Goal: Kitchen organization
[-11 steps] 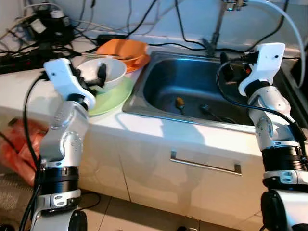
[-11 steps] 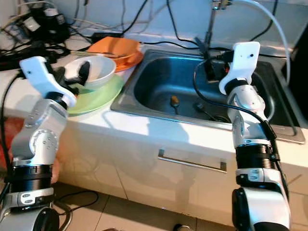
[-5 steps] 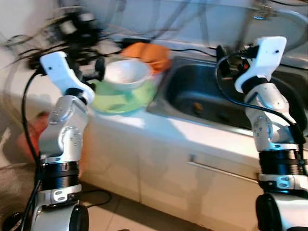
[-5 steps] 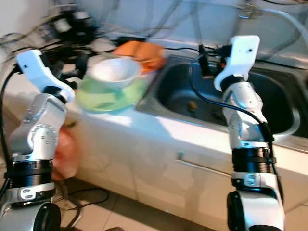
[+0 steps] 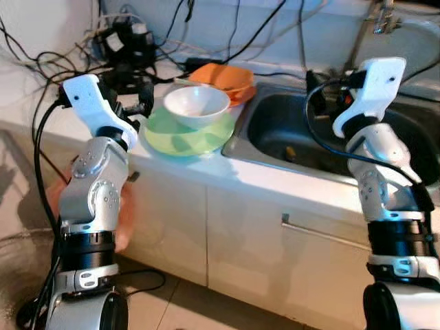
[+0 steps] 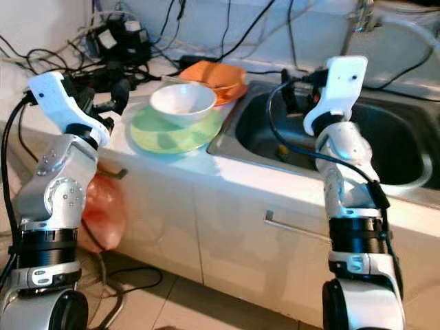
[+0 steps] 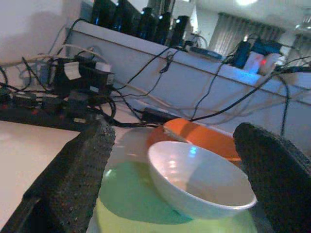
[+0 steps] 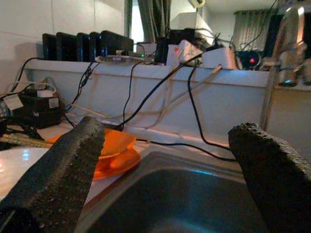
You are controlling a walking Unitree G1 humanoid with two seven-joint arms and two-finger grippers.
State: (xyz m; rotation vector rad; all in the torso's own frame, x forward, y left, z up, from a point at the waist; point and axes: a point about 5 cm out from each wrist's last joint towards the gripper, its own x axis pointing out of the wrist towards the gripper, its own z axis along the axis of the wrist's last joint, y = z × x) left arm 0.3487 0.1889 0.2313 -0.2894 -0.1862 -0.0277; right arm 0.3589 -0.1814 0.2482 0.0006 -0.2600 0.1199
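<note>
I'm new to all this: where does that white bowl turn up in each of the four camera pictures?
Left eye view: white bowl sits on the green plate, left of the sink.
Right eye view: same spot, upper middle.
Left wrist view: large, centre, between the left gripper's fingers.
Right wrist view: a pale sliver at the frame edge, probably the bowl.
Shared landmark: the orange dish behind it.
</note>
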